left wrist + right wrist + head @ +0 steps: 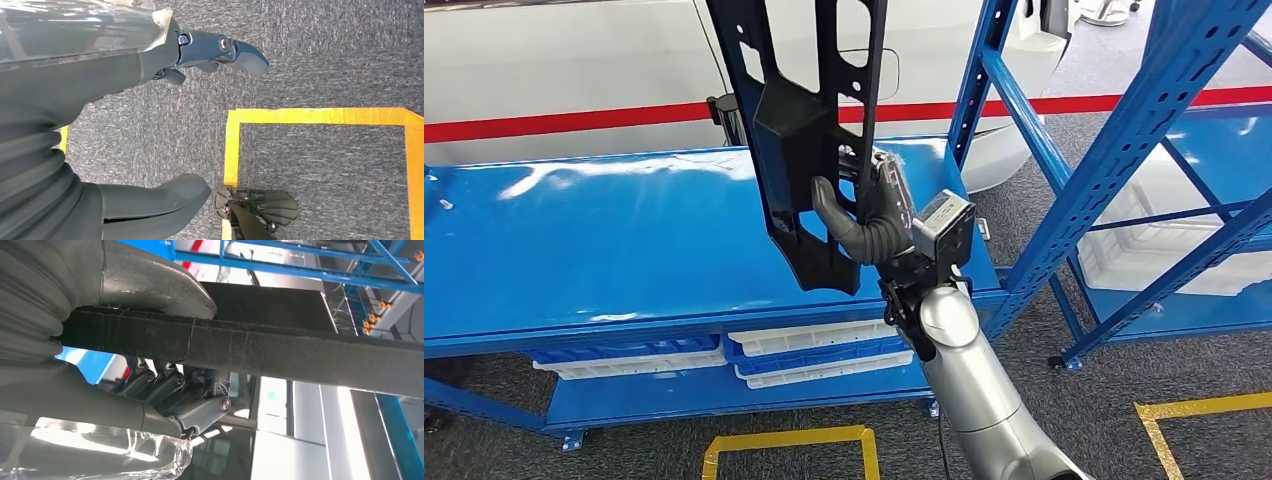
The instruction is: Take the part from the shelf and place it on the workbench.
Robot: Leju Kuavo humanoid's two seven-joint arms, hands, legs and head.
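Fingers (849, 232) of right hand (874, 225) wrapped around black part (809, 130), held upright above blue table (604, 240), not touching. Left hand (150, 125) holds nothing, fingers spread (hangs over floor). I would lower slowly, tilt part flat, then release.

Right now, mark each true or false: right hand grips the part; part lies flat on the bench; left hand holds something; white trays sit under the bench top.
1. The right hand grips the long black plastic part: true.
2. The part lies flat on the blue workbench: false, it is held upright above it.
3. The left hand holds something: false, it hangs open over grey carpet.
4. White trays sit on the lower shelf: true.
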